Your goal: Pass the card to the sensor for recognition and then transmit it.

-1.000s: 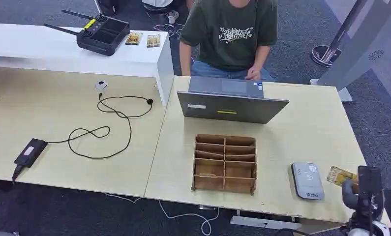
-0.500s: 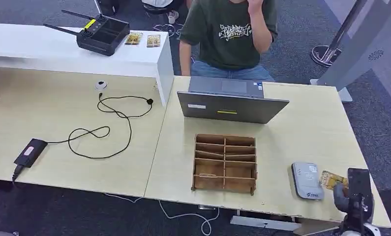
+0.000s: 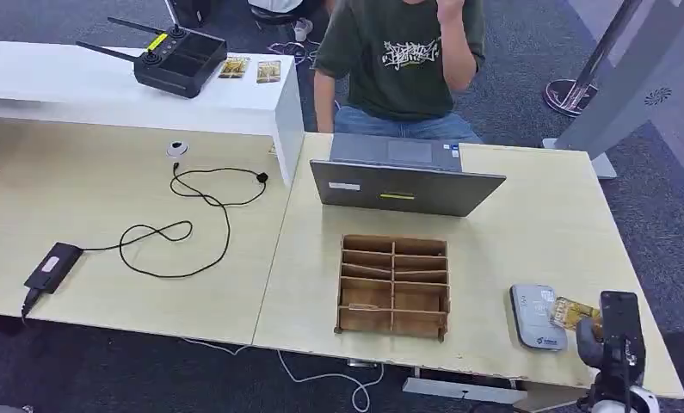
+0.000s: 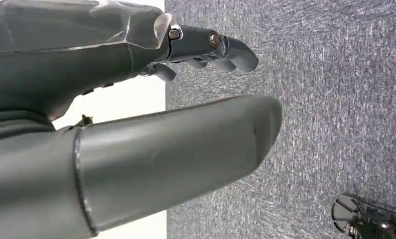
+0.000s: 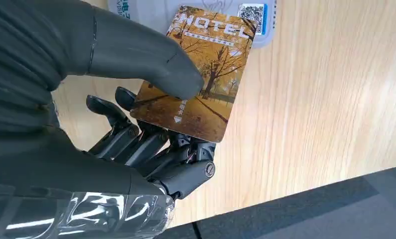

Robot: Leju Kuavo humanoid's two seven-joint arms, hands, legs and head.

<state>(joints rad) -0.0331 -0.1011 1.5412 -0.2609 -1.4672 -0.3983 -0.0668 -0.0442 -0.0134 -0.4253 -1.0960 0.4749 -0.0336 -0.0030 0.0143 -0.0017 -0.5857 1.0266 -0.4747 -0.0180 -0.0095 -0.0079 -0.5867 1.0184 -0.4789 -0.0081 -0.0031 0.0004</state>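
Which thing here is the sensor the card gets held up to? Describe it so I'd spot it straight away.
Look at the pale wooden table with the laptop. At its near right corner, right of the brown wooden divider box, lies the sensor, a small flat grey pad with rounded corners. The robot's right hand holds an orange picture card over its edge.

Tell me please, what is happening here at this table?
The robot's right hand holds a card between its thumb and fingers, with the card's far end over the grey sensor near the table edge. The left hand hangs over the carpet, holding nothing. A person sits behind the laptop. A wooden divided box stands beside the sensor.
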